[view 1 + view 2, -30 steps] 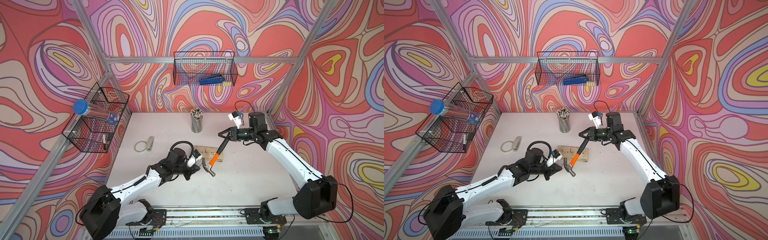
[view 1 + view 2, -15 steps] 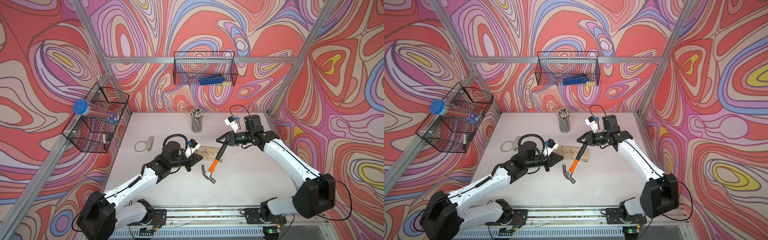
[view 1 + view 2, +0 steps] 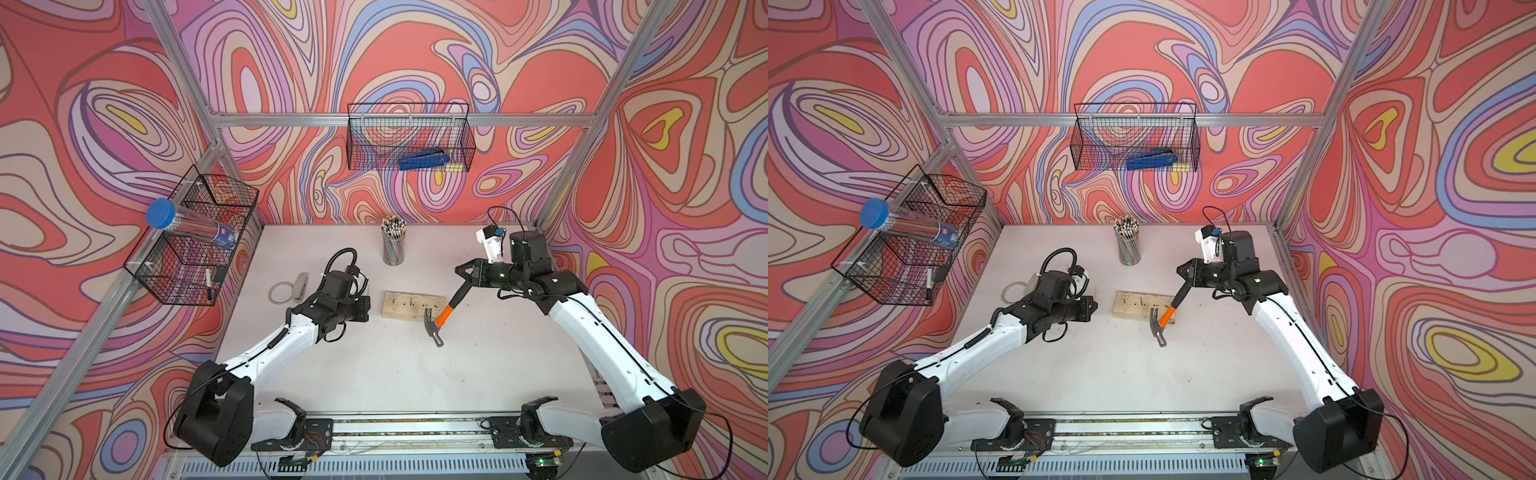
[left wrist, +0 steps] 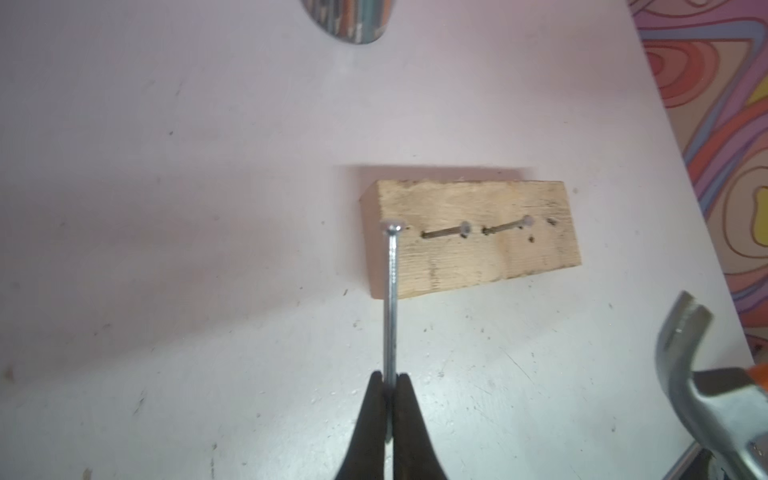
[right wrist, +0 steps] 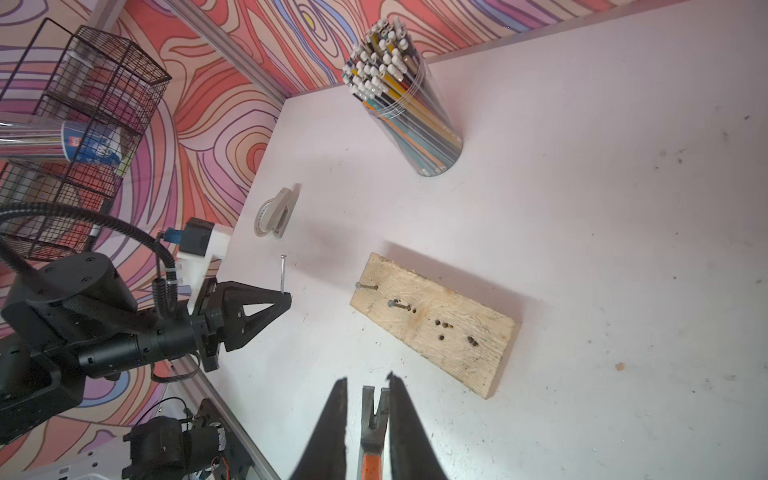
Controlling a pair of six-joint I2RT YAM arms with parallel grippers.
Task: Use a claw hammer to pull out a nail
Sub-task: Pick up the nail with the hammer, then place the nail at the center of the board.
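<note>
Tube [image 3: 195, 227] label unreadable | left jaws: nail [image 4: 391, 311] | right jaws: claw hammer [image 3: 449, 309]

Two arms: left arm [image 3: 270, 349] stretched forward and low, left gripper [image 4: 390, 384] jaws pinched tight; right arm [image 3: 590, 328] raised, right gripper [image 5: 365, 382] turned inward, jaws clamped.
</note>
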